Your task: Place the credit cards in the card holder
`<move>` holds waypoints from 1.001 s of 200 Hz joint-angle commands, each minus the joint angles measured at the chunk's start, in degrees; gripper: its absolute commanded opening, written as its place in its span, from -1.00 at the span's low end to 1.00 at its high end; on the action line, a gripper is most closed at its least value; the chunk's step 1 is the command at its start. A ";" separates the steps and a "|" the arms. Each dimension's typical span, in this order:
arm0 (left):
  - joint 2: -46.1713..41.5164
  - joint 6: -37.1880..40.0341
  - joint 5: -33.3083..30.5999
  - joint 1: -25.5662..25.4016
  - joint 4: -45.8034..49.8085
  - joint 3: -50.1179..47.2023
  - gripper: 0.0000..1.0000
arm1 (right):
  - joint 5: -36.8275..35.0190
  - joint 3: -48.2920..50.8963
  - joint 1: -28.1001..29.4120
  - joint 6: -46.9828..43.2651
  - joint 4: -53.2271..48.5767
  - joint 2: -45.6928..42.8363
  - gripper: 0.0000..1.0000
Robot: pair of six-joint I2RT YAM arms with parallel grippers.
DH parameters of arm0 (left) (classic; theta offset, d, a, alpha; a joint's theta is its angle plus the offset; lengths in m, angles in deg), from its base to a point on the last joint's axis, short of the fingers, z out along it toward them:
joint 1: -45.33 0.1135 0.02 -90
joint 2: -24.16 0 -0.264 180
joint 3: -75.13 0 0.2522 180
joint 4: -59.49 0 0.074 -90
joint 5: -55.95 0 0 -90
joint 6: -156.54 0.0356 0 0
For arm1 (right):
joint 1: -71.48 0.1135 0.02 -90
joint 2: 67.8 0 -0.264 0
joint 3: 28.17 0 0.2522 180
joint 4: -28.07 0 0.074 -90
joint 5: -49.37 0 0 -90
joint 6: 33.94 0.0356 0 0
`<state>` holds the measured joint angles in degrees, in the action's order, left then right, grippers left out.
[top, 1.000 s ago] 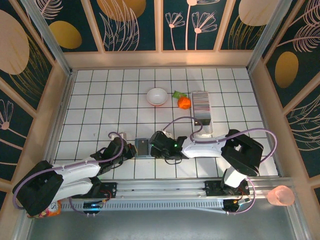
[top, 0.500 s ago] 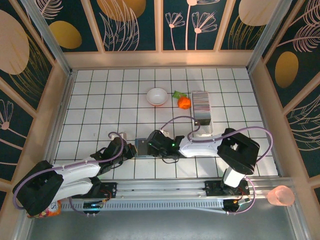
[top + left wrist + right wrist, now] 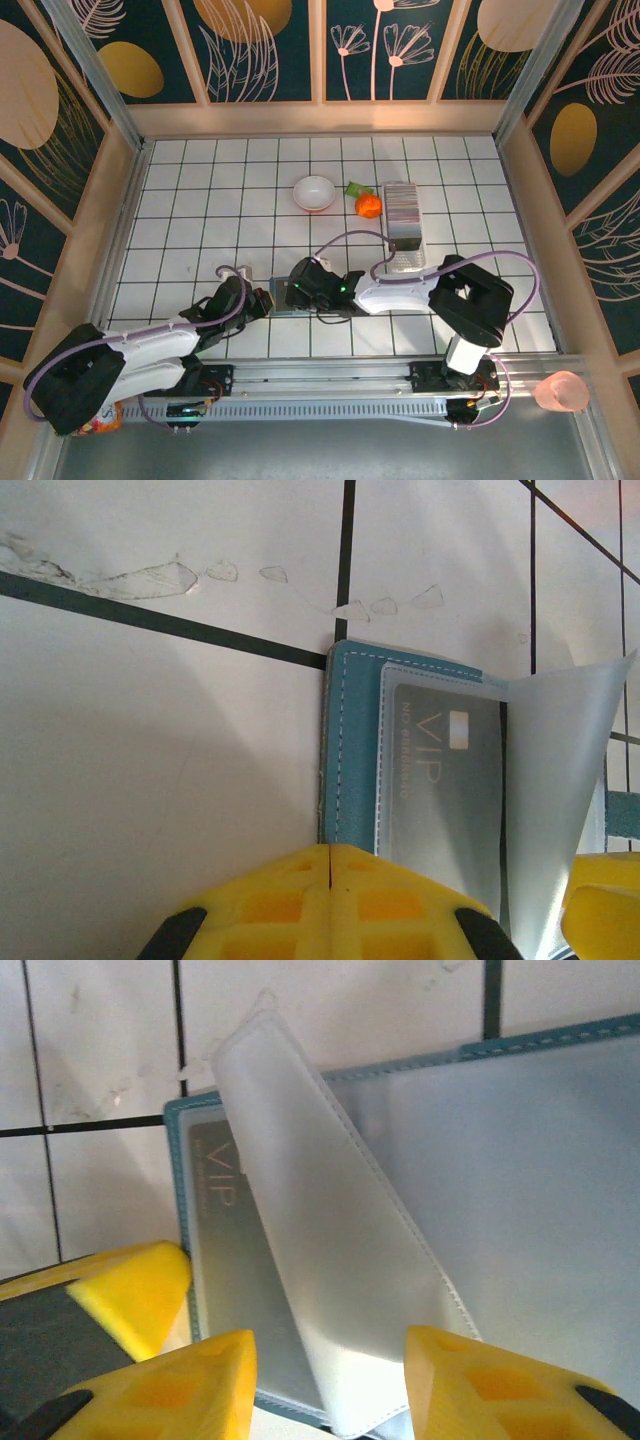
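- Card holder [image 3: 283, 294] was laid open on the table [image 3: 200, 200], near the front, between both pincers; its long axis was seen running left-right, pockets up.
- Cards [image 3: 403, 205] were stacked edge-on at far right, the stack running near-to-far.
- Cards were judged stiff, thin and slick, best pinched at a short edge; holder was judged light and floppy, needing pinning.
- Left pincer [image 3: 330, 860] was fully closed, tips on the holder's edge.
- Right pincer [image 3: 330, 1360] was part open astride the clear flap [image 3: 330, 1240], nothing clamped.
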<state>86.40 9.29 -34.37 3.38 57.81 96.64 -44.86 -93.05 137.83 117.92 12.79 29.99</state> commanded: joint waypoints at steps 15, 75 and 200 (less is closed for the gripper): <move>0.51 -0.68 3.44 -0.44 5.34 -2.26 -0.94 | 0.54 -1.08 0.97 -0.16 4.72 1.12 -0.14; 0.69 -1.19 3.53 -0.49 4.29 -2.95 -0.94 | 2.63 -0.21 0.98 0.63 10.11 1.86 -0.16; 1.83 -1.50 2.52 -0.47 3.07 -2.97 -0.95 | -3.77 -2.30 2.02 1.02 3.70 -4.37 -0.13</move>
<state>86.57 8.22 -34.52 3.38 55.86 95.75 -41.34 -94.60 138.79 116.68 26.80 30.02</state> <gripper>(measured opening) 0.043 0.433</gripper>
